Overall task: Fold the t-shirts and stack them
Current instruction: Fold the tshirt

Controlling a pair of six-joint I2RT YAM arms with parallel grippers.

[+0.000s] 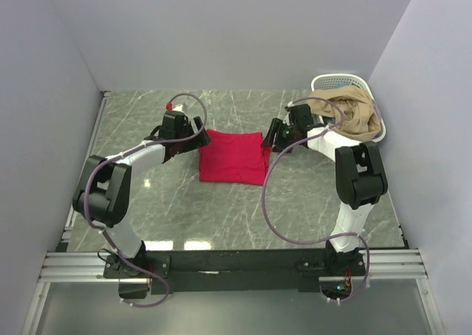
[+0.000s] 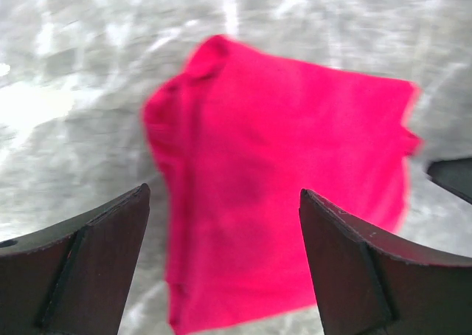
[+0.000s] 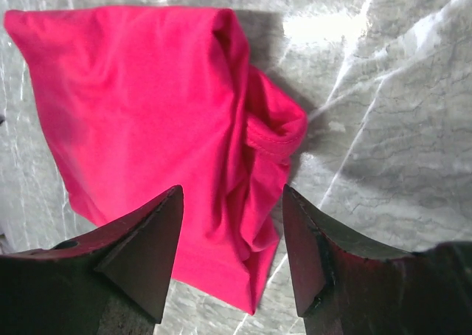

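Observation:
A crimson-red t-shirt [image 1: 233,156] lies folded into a rough rectangle on the marble table, between the two arms. My left gripper [image 1: 193,142] hovers at its left edge, jaws wide apart and empty; the left wrist view looks down on the t-shirt [image 2: 287,195] between the open gripper [image 2: 223,191]. My right gripper [image 1: 274,137] is at the shirt's right edge, open, holding nothing. In the right wrist view the t-shirt [image 3: 140,106] shows a bunched, rumpled fold under the right gripper [image 3: 231,188]. A tan cloth [image 1: 354,114] lies heaped in the basket.
A white lattice basket [image 1: 335,80] stands at the back right corner, close behind the right arm. Grey walls close in the table on the left, back and right. The right arm's cable loops over the table in front of the shirt [image 1: 269,217].

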